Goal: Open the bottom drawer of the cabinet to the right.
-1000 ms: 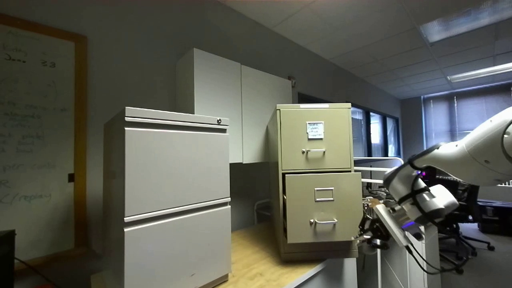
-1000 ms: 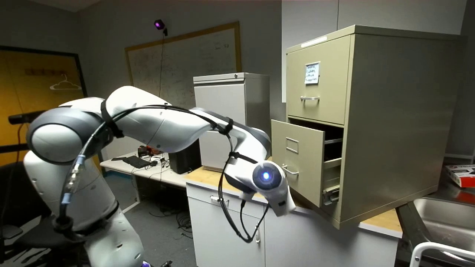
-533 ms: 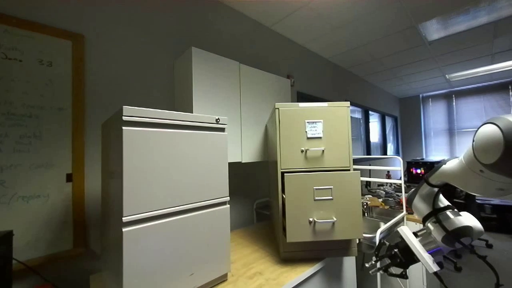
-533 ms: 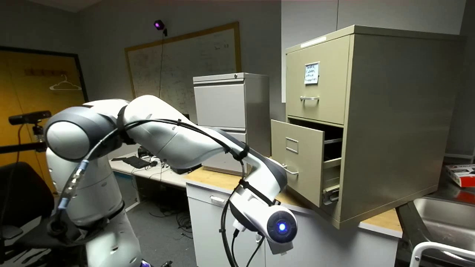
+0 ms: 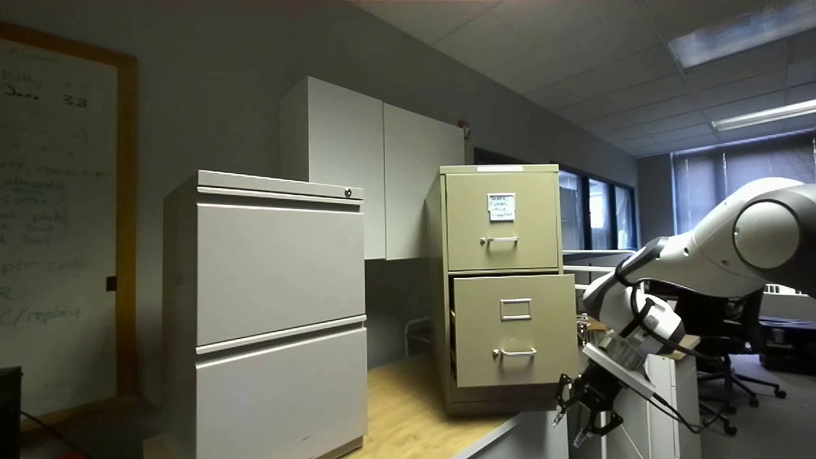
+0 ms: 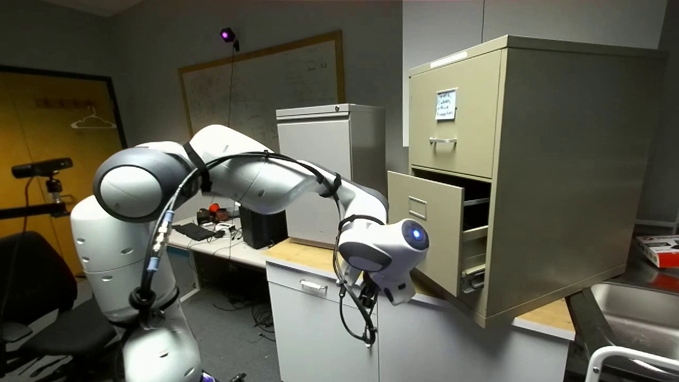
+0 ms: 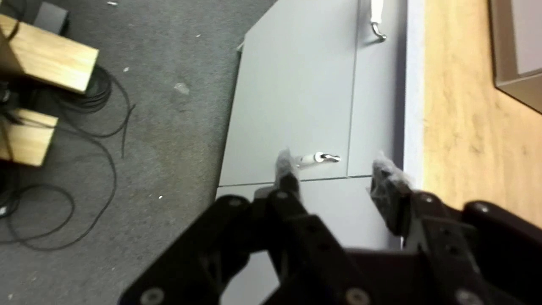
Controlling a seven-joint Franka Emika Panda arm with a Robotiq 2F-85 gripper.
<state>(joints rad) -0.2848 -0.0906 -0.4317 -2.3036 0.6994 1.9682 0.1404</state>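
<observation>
The tan metal cabinet point(image 5: 440, 210) stands on the wooden counter and also shows in an exterior view point(image 6: 562, 175). Its bottom drawer point(image 5: 478, 331), without paper, is pulled part of the way out; an exterior view shows this drawer front point(image 6: 432, 223) standing off the cabinet with a dark gap behind. Its handle point(image 5: 517, 352) is free of my fingers. My gripper point(image 5: 569, 428) is below and to the right of the drawer front, pointing down. In the wrist view my gripper point(image 7: 334, 163) is open, with nothing between the fingertips. The tan cabinet is out of the wrist view.
A light-grey two-drawer cabinet point(image 5: 280, 274) stands on the wooden counter point(image 5: 408, 398). Under the counter, a grey base cabinet point(image 7: 296, 84) has protruding handles point(image 7: 328, 158). A sink point(image 6: 636, 313) and white rail point(image 6: 626, 355) lie beside the tan cabinet. Cables point(image 7: 110, 169) lie on the floor.
My arm first dropped away from beside the drawer's edge, then turned and came back toward the cabinet. The fingers look wider apart than half a second ago. The drawer has not visibly moved.
</observation>
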